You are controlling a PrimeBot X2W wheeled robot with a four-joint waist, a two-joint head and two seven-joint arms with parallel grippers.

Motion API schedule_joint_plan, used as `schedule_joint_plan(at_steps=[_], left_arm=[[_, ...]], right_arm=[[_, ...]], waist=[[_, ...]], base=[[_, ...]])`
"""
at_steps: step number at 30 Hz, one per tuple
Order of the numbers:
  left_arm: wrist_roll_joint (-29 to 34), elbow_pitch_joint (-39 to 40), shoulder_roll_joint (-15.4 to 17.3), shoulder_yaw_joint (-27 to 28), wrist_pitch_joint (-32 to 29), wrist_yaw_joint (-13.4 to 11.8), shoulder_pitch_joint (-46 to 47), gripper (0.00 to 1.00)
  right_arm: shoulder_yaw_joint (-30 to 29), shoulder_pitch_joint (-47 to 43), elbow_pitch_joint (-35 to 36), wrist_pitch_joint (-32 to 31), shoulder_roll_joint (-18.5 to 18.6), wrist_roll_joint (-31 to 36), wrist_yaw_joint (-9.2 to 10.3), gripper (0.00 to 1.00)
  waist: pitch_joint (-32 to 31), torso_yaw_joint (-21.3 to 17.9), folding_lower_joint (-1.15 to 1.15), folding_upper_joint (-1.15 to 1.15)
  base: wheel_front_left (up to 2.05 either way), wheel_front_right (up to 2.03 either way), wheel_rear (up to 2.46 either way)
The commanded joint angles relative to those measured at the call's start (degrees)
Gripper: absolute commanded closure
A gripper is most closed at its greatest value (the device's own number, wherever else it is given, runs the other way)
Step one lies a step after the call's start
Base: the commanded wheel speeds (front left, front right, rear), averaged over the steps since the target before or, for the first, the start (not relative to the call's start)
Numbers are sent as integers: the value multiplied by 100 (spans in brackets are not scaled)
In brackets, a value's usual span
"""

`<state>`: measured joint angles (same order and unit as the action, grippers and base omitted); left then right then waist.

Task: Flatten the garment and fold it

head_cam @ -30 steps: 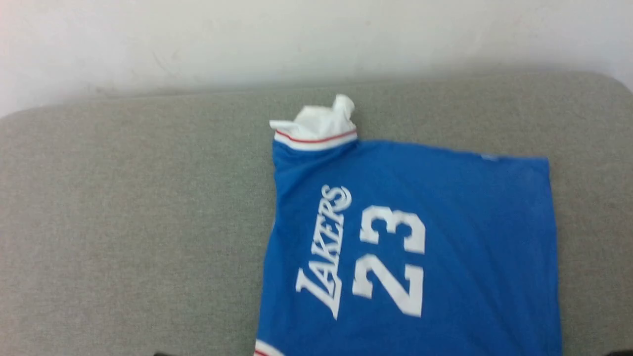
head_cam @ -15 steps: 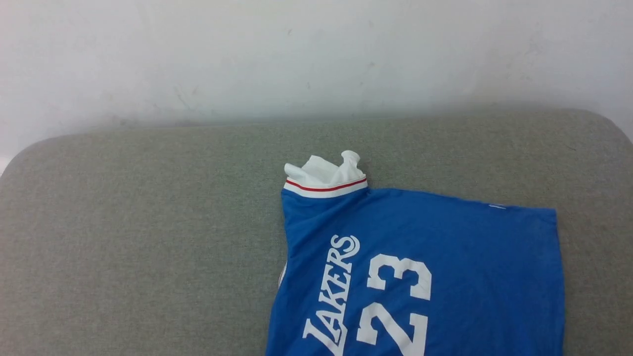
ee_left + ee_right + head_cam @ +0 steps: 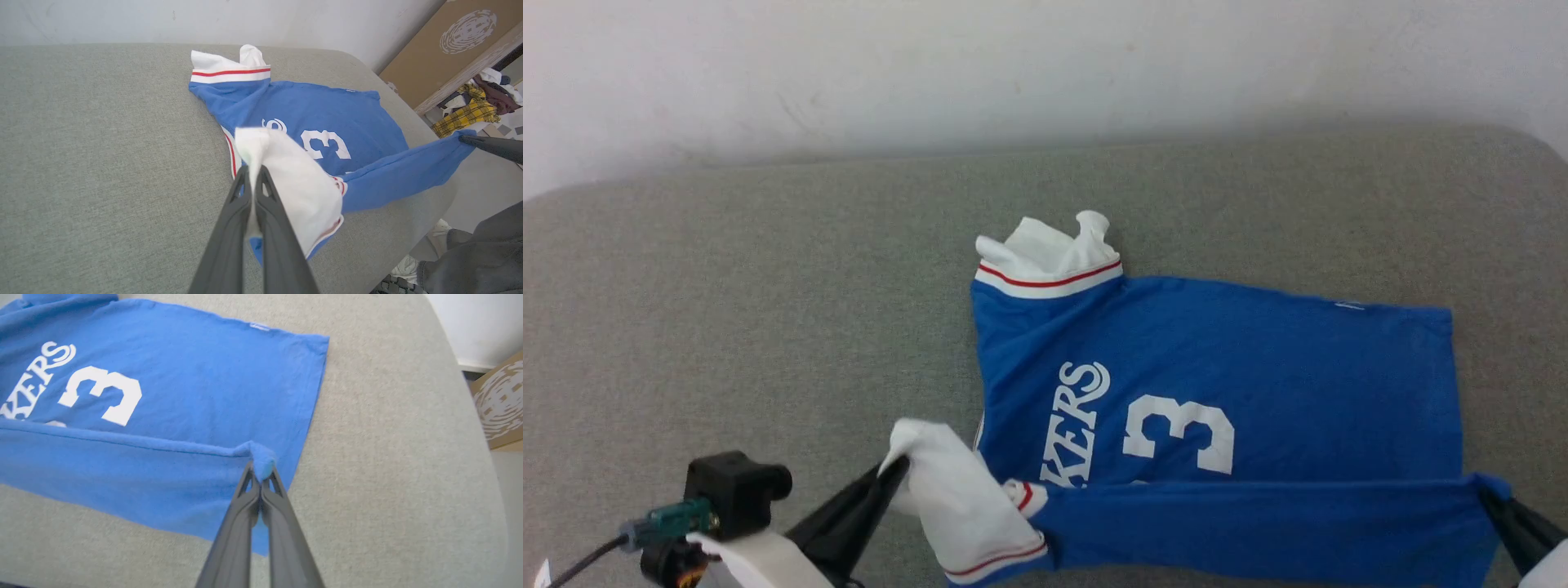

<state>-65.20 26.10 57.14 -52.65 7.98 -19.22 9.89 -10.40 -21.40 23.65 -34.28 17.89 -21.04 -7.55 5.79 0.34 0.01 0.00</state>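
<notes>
Blue jersey cloth covers the right half of the grey cushion (image 3: 727, 310). The shirt (image 3: 1258, 367) lies mostly flat with its printed side up, white letters and a number showing. Its far sleeve (image 3: 1045, 253), white with a red-striped cuff, is bunched at the edge nearest the wall (image 3: 1013, 65). The near edge of the shirt is raised off the cushion and turned over toward the far side, so a long blue band hides the lower part of the print. The left gripper (image 3: 894, 472) is pinched tight on the near sleeve (image 3: 956, 490) at the band's left end, with white cloth draping beside its dark fingers. The right gripper (image 3: 1493, 500) is clamped just as tight on the hem corner (image 3: 261, 457) at the band's right end, a small knob of fabric poking past its tips. Between the two, the band is drawn nearly straight. Beyond the cushion's right end stand a cardboard box (image 3: 441, 45) and a heap of clothes (image 3: 470, 110)
</notes>
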Motion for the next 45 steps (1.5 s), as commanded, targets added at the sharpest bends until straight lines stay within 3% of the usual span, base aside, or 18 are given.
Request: schedule_joint_plan(at_steps=[1, 15, 21, 27, 28, 29, 30, 31, 40, 45], left_arm=[[170, -34, -15, 65, -34, 13, 249, 100], [634, -827, -695, 275, -201, 452, 1621, 100], [678, -1487, -1094, 106, -224, 666, 1798, 100], [672, -1974, -1288, -29, -303, 715, 1808, 100], [664, -2007, -1308, -41, -312, 725, 1809, 87], [646, -2040, -1337, -35, -299, 723, 1807, 60], [619, -2066, -1370, -18, -273, 717, 1798, 22], [595, -2085, -1399, -2, -245, 714, 1789, 0], [261, -1956, -1525, 254, 149, 640, 1490, 0], [178, -1538, -1383, 554, 505, 315, 994, 0]], right_arm=[[1, 271, -79, 130, 42, 74, 6, 100], [247, 1678, -920, 435, 210, 336, 6, 100], [447, 1882, -1283, 425, 179, 335, 6, 100], [489, 1934, -1505, 467, 154, 340, 6, 98], [483, 1935, -1526, 470, 146, 342, 6, 69], [480, 1934, -1551, 473, 140, 343, 6, 11], [483, 1937, -1564, 501, 138, 343, 6, 0], [482, 1938, -1580, 528, 130, 344, 6, 0], [497, 1813, -1412, 678, 33, 324, 6, 0], [221, 1556, -1011, 852, -187, 416, 6, 0]], waist=[[452, -191, -1, 0], [1618, -362, -1, 0], [1790, -334, -1, 0], [1804, -301, -1, 0], [1795, -292, -1, 0], [1776, -280, -1, 0], [1750, -270, -1, 0], [1722, -262, -1, 0], [1193, -228, -1, 0], [811, -212, -1, 0]], base=[[0, 0, 0], [0, 0, 0], [0, 0, 0], [0, 0, 0], [0, 0, 0], [0, 0, 0], [0, 0, 0], [0, 0, 0], [0, 0, 0], [0, 0, 0]])
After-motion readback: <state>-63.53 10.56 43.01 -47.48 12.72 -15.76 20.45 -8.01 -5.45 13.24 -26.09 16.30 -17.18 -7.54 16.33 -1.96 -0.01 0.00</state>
